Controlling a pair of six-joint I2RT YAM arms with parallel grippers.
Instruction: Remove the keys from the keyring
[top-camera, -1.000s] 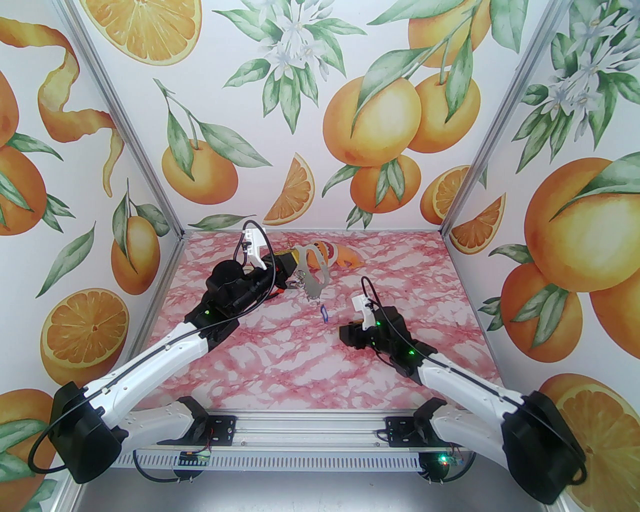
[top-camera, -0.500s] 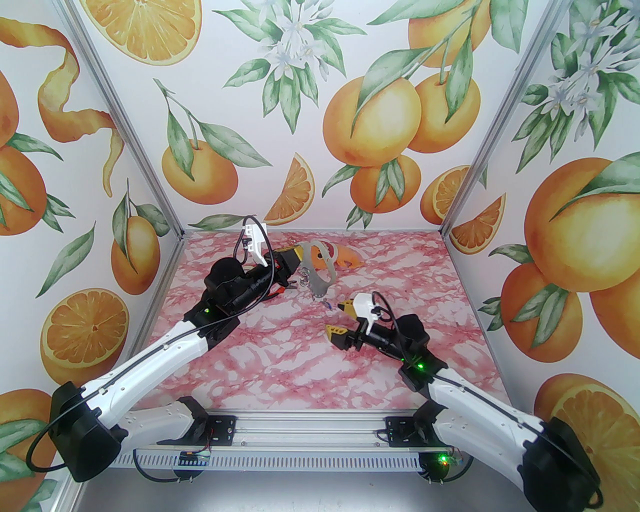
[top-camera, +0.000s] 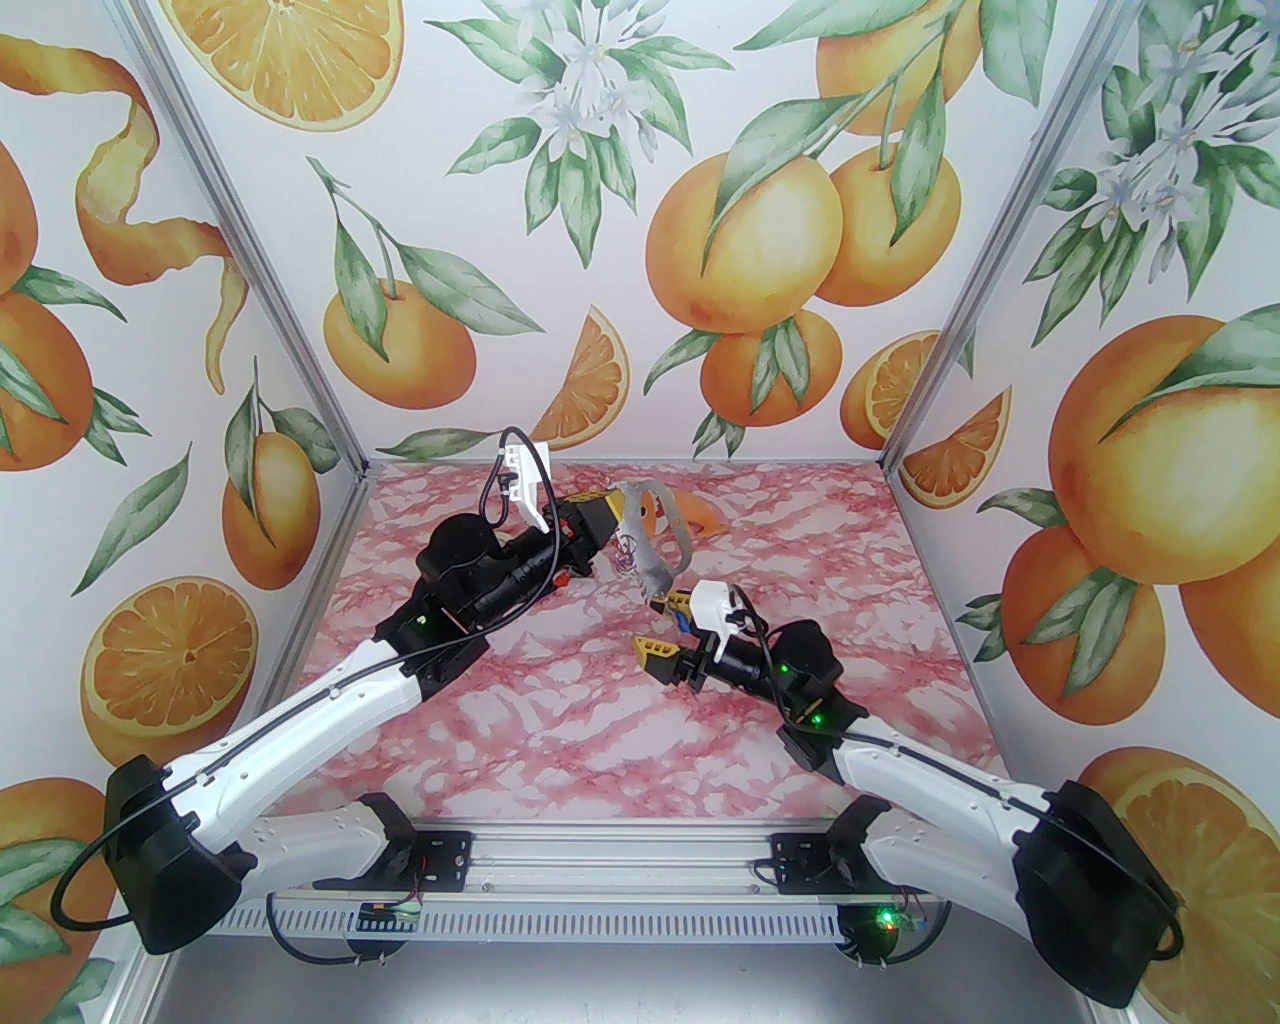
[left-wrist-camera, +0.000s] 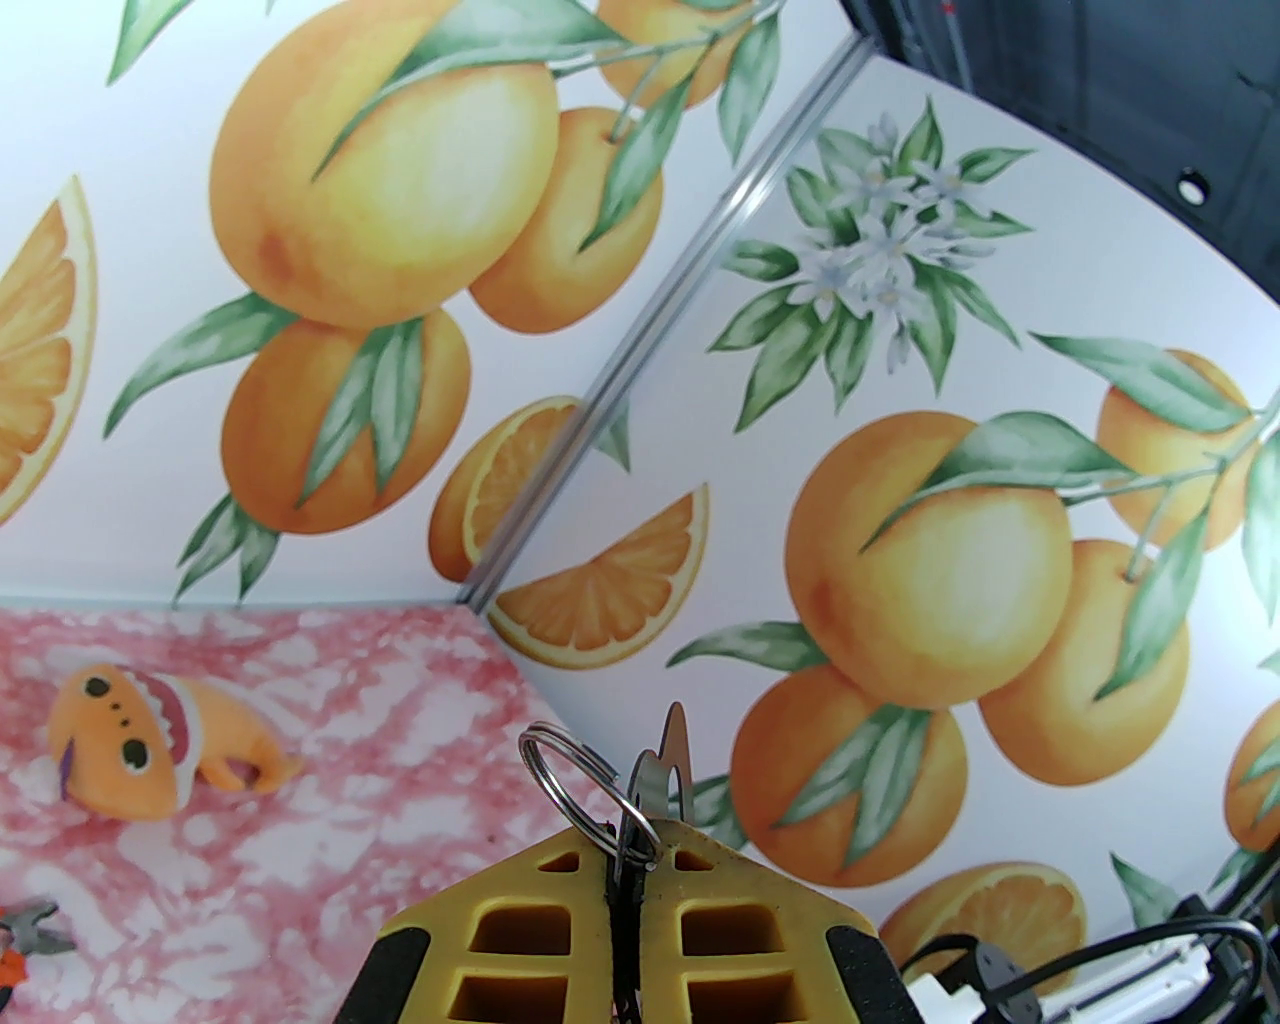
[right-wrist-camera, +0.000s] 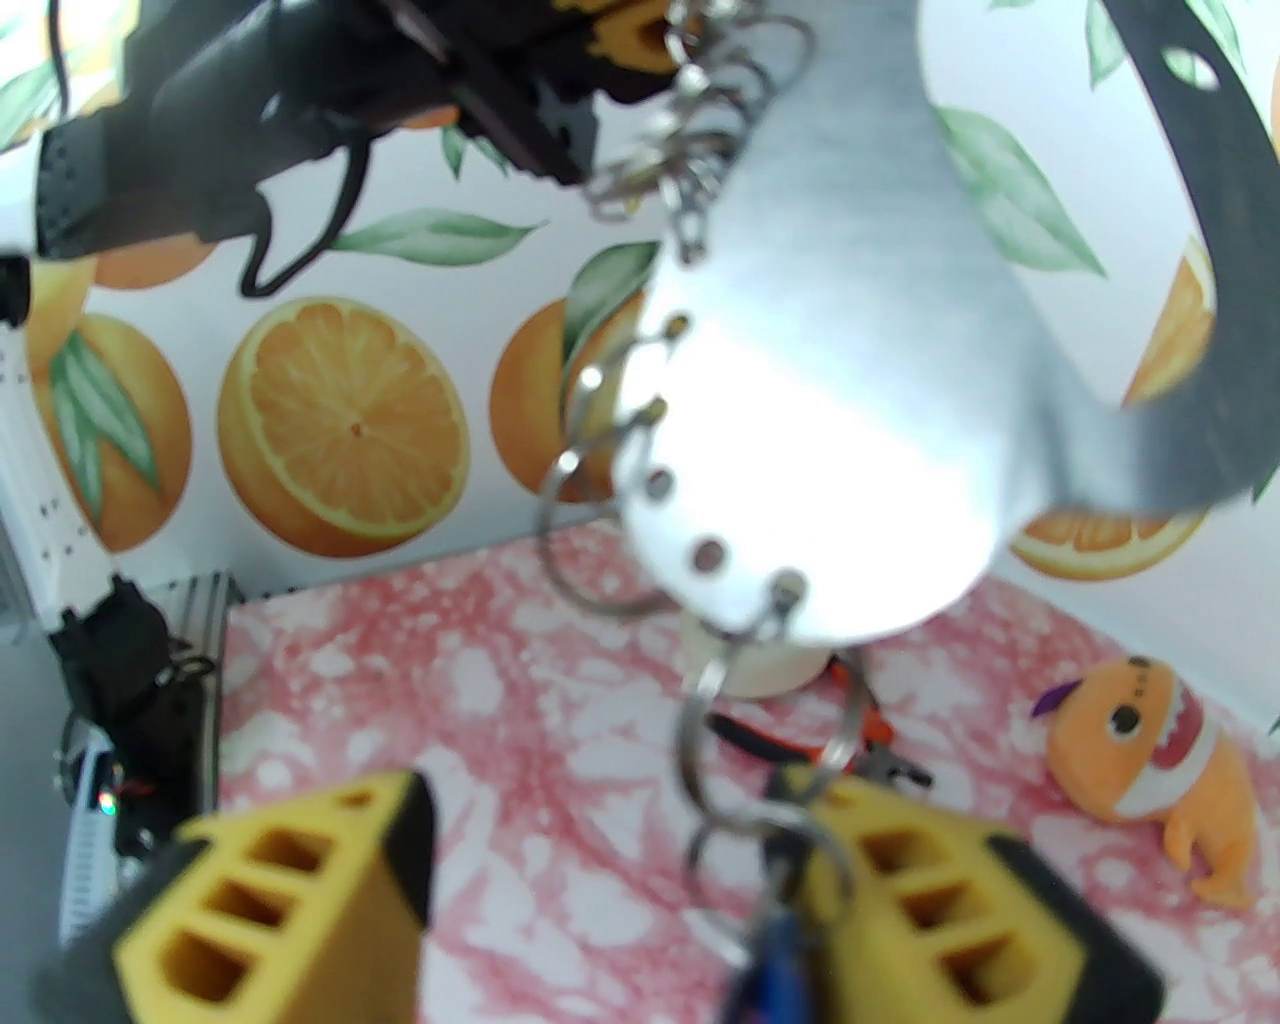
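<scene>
The left gripper has its fingers pinched together on the big metal keyring, holding it up near the middle of the top view. The right gripper has its fingers spread apart, low in the right wrist view. The blue key tag hangs from small rings at the bottom of the keyring. It is at the bottom of that view, right by the finger on the right side of the picture. I can't tell if they touch.

The step now looks like getting hold of the blue tag. Next, the right gripper should move a little so the tag sits between its fingers, then close on it. Pulling too soon could just make the tag swing.

The metal table edge is along the bottom of the top view, well apart from both grippers. There is open pink table below the right gripper in that view, so it has room to pull back that way. The orange toy and the red-handled pliers are on the table behind, so going that way is more crowded.
</scene>
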